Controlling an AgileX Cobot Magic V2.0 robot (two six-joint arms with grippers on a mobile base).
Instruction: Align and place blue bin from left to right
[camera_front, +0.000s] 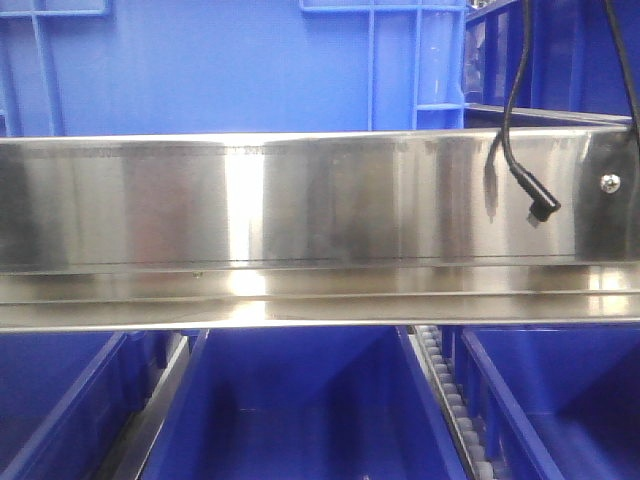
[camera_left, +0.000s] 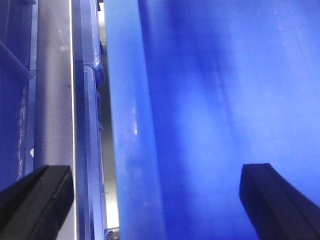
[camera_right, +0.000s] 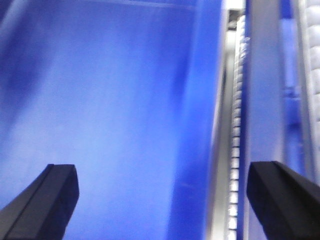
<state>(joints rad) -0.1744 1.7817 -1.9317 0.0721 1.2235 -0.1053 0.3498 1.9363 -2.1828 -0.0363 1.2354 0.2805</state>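
left fingers (camera_left: 40, 200) spread wide, gripping nothing | blue bin (camera_front: 300, 410) lower centre of the front view, under the steel rail (camera_front: 300, 200); smooth deep-blue walls, hollow inside | roller track (camera_front: 440, 390) just beside its right wall | right fingers (camera_right: 280, 200) spread wide, empty

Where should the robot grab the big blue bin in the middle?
By its side walls, from above: left tool over the left wall, right tool over the right wall. The blue bin is open-topped and looks too wide for one tool.
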